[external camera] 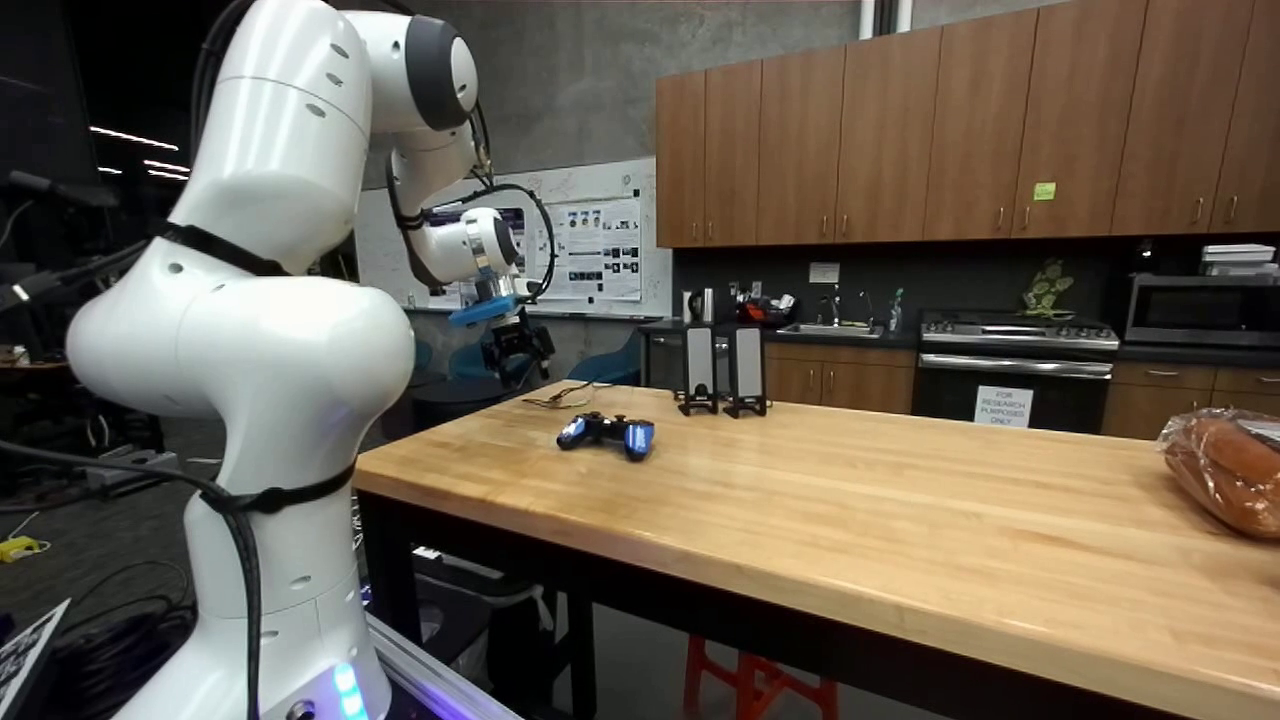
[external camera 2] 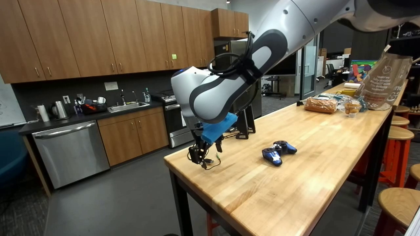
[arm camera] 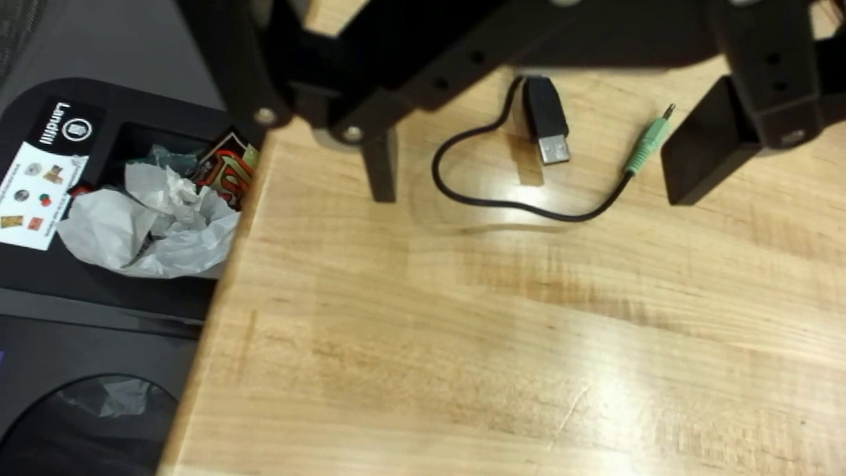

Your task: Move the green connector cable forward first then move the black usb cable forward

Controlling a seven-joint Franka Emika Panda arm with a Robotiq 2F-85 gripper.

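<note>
The green connector (arm camera: 648, 142) is a small audio plug on a thin black cord, on the table in the wrist view. The black USB plug (arm camera: 547, 112) with its silver tip lies left of it there, and its rear end shows just below the gripper's body. My gripper (arm camera: 532, 188) is open and empty, with its fingers wide apart on either side of both plugs in that view. The green connector (external camera 2: 218, 156) and the USB plug (external camera 2: 208, 161) also show small under the gripper (external camera 2: 211, 154) in an exterior view. The gripper (external camera: 517, 352) also shows over the table's far end.
A blue game controller (external camera: 607, 432) lies nearby on the wooden table (external camera: 850, 500). Two speakers (external camera: 699, 365) stand upright behind it. The table's edge (arm camera: 225, 291) runs close by, with a landfill bin (arm camera: 165, 112) below. Bagged bread (external camera 2: 321, 105) sits far along the table.
</note>
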